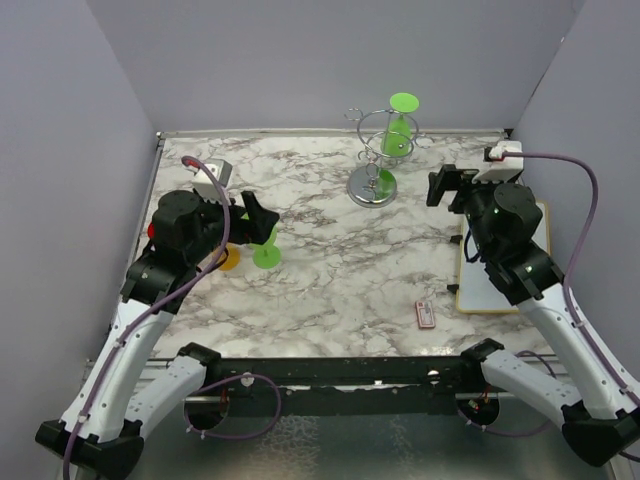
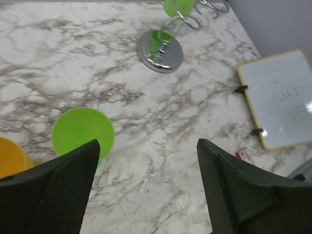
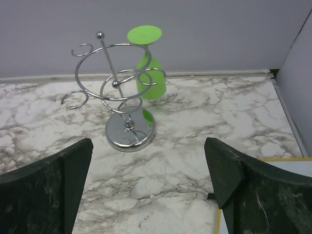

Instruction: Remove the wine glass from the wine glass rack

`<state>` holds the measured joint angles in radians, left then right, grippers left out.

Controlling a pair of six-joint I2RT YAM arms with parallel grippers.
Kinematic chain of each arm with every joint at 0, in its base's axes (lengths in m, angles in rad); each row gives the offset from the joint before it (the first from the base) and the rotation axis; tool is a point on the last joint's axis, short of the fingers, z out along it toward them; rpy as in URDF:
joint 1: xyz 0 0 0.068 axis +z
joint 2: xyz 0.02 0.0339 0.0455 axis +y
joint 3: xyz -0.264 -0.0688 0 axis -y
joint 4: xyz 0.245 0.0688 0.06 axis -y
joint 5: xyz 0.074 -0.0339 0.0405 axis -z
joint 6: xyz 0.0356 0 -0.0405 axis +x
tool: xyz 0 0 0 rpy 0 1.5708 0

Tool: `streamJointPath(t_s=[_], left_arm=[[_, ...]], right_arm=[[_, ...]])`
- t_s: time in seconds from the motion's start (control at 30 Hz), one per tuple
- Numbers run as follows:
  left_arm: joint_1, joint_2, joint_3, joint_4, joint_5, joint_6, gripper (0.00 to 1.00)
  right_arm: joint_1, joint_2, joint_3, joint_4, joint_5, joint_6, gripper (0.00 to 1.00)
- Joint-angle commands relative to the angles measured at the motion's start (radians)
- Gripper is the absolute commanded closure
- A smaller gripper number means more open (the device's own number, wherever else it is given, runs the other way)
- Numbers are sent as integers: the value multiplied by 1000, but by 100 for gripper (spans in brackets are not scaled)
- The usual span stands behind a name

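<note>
The chrome wine glass rack (image 1: 372, 150) stands on its disc base (image 3: 130, 132) at the back middle of the marble table. A green wine glass (image 3: 150, 73) hangs upside down from a far loop, foot uppermost (image 1: 404, 102). My right gripper (image 3: 147, 146) is open and empty, level with the rack's base, to its right and short of it (image 1: 440, 187). Over the table's left side my left gripper (image 2: 147, 144) is open with only bare marble between its fingers. Another green glass (image 2: 83, 130) (image 1: 267, 255) stands just beside the left finger.
An orange glass (image 2: 9, 156) sits left of the green one on the table. A yellow-framed whiteboard (image 1: 500, 265) lies at the right edge, under the right arm. A small red and white item (image 1: 425, 314) lies near the front. Grey walls enclose the table.
</note>
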<state>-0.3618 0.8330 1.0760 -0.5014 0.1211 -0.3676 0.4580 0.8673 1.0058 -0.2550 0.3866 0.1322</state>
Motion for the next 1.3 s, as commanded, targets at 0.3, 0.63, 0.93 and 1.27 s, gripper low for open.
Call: streamJointPath(t_s=[0.3, 0.63, 0.93, 1.27], left_arm=[[-2, -108, -184, 180, 286, 8, 13], [-1, -155, -246, 266, 343, -149, 13], [-2, -97, -183, 265, 344, -137, 12], [-1, -70, -164, 257, 330, -121, 13]], right_arm=[[-72, 360, 332, -9, -49, 83, 1], [-355, 663, 608, -38, -548, 361, 1], [-511, 934, 697, 141, -875, 659, 6], [-521, 1220, 775, 410, -1035, 925, 29]])
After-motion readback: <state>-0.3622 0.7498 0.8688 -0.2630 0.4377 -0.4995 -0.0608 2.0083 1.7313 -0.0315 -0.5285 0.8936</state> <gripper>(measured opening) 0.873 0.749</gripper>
